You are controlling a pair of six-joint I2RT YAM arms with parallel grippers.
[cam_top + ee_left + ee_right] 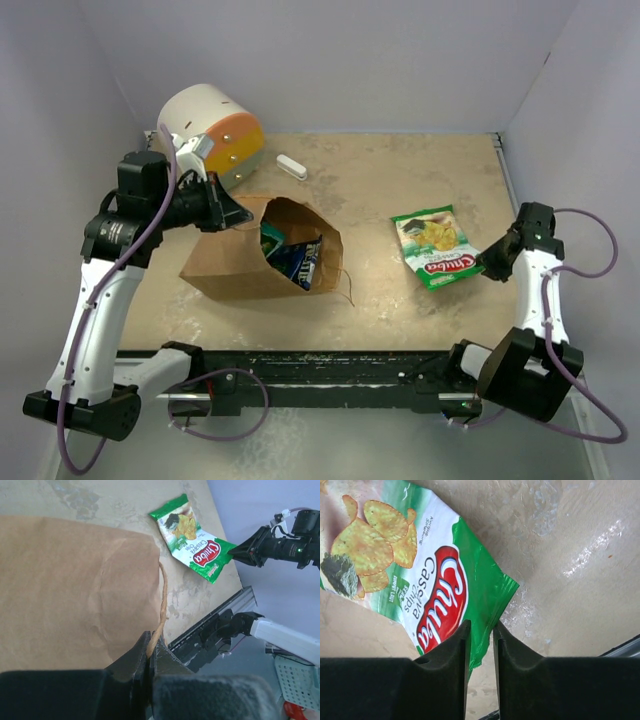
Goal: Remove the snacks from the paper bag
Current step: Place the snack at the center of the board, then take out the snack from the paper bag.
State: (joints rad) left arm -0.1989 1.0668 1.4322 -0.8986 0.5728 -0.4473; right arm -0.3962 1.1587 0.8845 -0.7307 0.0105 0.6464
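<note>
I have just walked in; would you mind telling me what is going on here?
The left tool is shut on the twisted handle of the paper bag, which lies on its side with packets inside its mouth. A green chip bag lies partly on the table with one end raised, and the right tool sits at its corner; whether it grips it is unclear.

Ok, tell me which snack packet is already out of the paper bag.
The green chip bag, lying partly on the table with one end raised, to the right of the paper bag. The blue-white pouch and teal wrapper sit inside the bag's mouth.
</note>
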